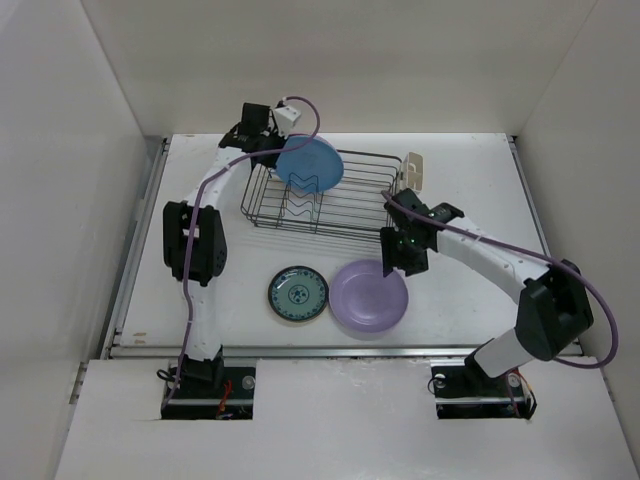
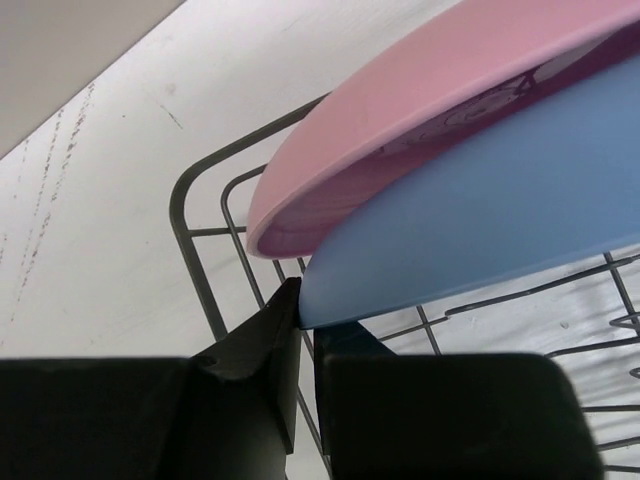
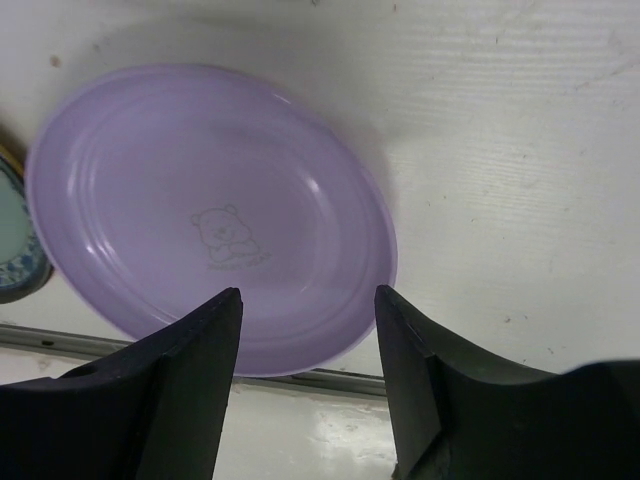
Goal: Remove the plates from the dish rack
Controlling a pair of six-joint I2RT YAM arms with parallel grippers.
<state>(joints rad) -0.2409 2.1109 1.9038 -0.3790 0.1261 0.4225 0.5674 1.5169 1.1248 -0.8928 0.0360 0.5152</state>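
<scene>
We hold the left gripper (image 2: 305, 310) clamped on the blue plate's (image 2: 480, 210) rim, the right gripper (image 3: 308, 310) apart, and a crooked lift could drag the pink plate (image 2: 420, 110) just beside it in the dish rack (image 2: 200, 190).

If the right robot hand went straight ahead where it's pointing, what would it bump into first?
Probably the lavender plate lying on the table: the right gripper aims its open fingers at its near part. How high above it they are is unclear.

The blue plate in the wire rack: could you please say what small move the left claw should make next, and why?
Probably a straight lift: the left claw is shut on the round blue plate, standing in the dark wire dish rack beside a round pink plate.
</scene>
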